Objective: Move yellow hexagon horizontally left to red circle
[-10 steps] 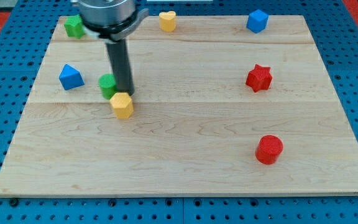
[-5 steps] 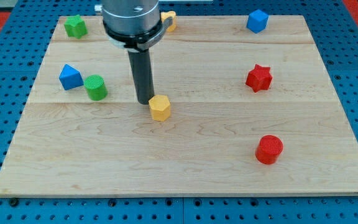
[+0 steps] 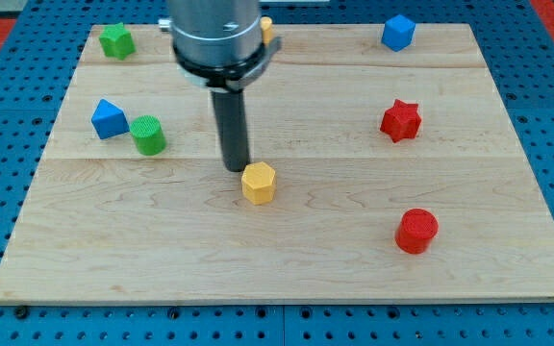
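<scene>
My tip [image 3: 237, 169] sits just at the ten o'clock side of the yellow hexagon [image 3: 259, 183], touching it or very nearly so; there are no fingers on this rig to open or close, only the plain rod. The hexagon lies a little left of the board's middle, and the red circle [image 3: 416, 231] is well apart from it, at about four o'clock near the lower right of the wooden board [image 3: 287, 269]. The hexagon has a long stretch of board to cross and must also drop toward the view's bottom to line up with the circle's row. The main risk, as I judge it, is an off-centre push: pressing from ten o'clock on a faceted block may make it spin or slide off the tip sideways, leaving it short or above the row. Pushing too far could knock the circle itself away. The red star [image 3: 401, 120] lies at about two o'clock from the hexagon and seems clear of the likely path; the green cylinder [image 3: 147, 135] and blue block [image 3: 109, 118] are behind, at nine to ten o'clock.
</scene>
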{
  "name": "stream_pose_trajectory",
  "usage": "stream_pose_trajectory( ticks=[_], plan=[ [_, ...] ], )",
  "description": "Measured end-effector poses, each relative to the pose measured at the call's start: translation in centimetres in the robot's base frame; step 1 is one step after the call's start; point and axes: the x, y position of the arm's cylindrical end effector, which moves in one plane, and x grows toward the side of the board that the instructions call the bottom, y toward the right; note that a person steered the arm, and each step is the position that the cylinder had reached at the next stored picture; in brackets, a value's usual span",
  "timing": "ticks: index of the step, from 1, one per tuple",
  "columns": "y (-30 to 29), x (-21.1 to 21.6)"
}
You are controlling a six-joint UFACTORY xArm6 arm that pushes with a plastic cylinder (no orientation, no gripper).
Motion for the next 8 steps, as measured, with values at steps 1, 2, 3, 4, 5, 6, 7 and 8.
stream_pose_trajectory(
  ticks=[1, 2, 3, 4, 5, 6, 7, 8],
  plan=[
    [6.2, 0.5],
    [1.8, 4.1],
    [1.0, 2.2],
    [-0.2, 1.4],
    [-4.2, 2.6],
    [-3.0, 7.5],
    [-3.1, 8.0],
    [3.5, 8.9]
  ],
)
